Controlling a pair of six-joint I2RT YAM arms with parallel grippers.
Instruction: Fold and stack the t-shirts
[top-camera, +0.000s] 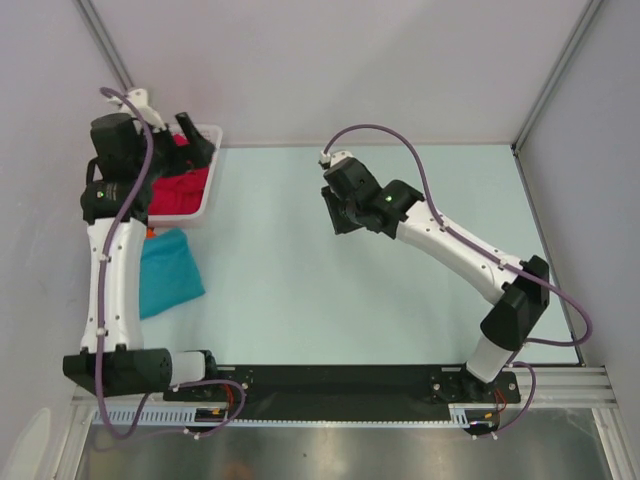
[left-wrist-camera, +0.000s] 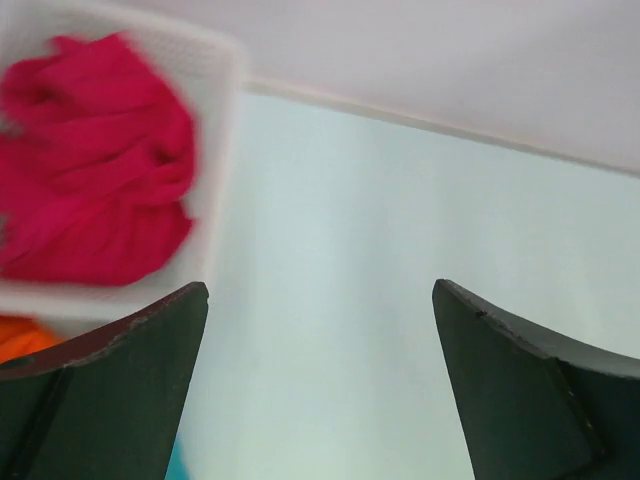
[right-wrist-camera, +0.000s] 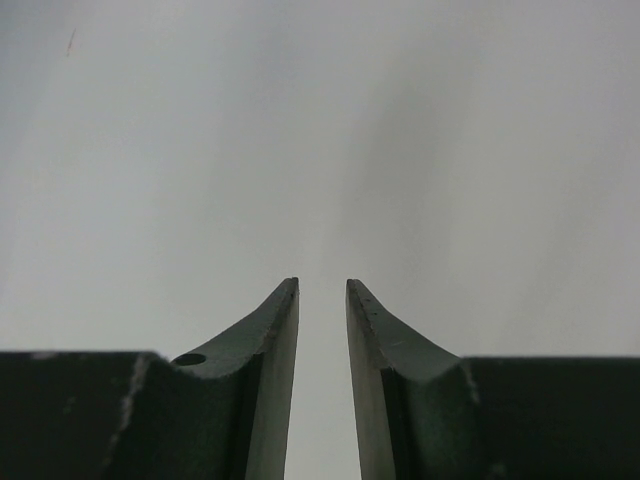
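At the far left corner of the tabletop (top-camera: 330, 300), the crimson-pink t-shirt (top-camera: 182, 192) is seen bunched in a loose heap inside the white basket (top-camera: 213, 168). A sliver of the orange t-shirt (top-camera: 150, 232) shows just outside the basket's near wall. The teal t-shirt (top-camera: 168, 272) lies in a compact fold along the left edge. The left gripper (left-wrist-camera: 320, 390) is held above the basket with its jaws spread wide and nothing between them. The right gripper (right-wrist-camera: 322, 300) is raised over the middle of the tabletop. Its jaws are drawn to a narrow slit, and nothing is held.

The crimson-pink t-shirt is judged to be light, limp and heavily wrinkled. No shape will be kept once it is lifted, and it can be expected to drape and trail from any single hold. A pinch on one raised ridge of cloth near the top of the heap is likely to be enough to draw it out — a deep bite is better avoided, lest the basket's wall be caught as well. For spreading, the hem or shoulder corners would be better taken — though these cannot be told apart in the heap as it lies.
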